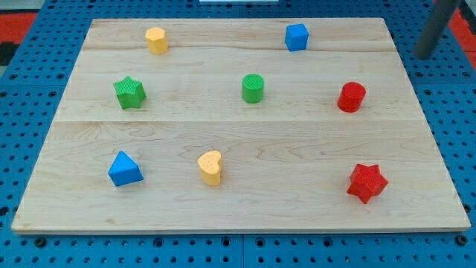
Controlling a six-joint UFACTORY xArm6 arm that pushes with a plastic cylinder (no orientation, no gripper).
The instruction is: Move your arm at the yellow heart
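Yellow heart [211,167] between blue triangle [124,169] and red star [367,182], my tip [425,56] far top-right, no pincer visible

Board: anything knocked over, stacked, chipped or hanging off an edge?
Nothing stands out. All eight blocks sit apart on the wooden board, none stacked or over an edge, including the yellow heart. My tip is off the board, past its top-right corner, touching no block.

My tip [424,55], perhaps, top right.
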